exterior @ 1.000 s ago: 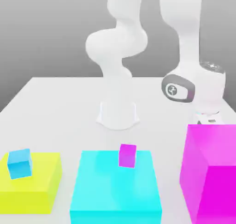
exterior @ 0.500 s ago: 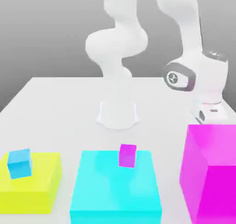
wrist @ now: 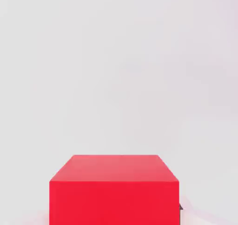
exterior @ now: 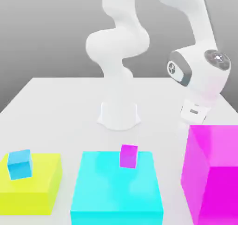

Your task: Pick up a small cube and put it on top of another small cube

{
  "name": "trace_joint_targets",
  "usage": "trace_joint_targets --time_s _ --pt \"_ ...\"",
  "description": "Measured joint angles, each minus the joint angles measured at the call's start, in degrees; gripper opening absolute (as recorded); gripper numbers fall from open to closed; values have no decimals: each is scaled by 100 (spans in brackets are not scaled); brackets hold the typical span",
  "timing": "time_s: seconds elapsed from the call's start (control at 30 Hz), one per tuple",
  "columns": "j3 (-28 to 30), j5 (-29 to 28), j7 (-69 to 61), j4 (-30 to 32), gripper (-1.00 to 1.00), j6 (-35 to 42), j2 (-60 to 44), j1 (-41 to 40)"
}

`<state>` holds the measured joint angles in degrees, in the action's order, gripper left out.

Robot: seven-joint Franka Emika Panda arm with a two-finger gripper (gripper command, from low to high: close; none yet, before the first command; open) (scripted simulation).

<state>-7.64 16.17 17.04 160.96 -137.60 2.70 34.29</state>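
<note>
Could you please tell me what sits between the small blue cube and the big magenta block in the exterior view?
The cyan block lies there, with the small magenta cube standing on its top, seen in the exterior view.

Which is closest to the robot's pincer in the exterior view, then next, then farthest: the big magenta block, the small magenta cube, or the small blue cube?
1. Big magenta block, right beneath the hand, at the exterior view's right.
2. Small magenta cube, on the cyan block, centre.
3. Small blue cube, on the yellow block, far left.
</note>
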Motion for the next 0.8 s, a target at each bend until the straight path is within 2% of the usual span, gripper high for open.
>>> trace_joint_targets --time_s 0.07,0.4,0.8 --pt "143 -121 14 -8 -100 270 182 -216" --pt "1248 -1626 -1374 41 -100 1182 1687 -1535" --pt "1981 -2423 -3849 224 -100 203 2223 -1737"
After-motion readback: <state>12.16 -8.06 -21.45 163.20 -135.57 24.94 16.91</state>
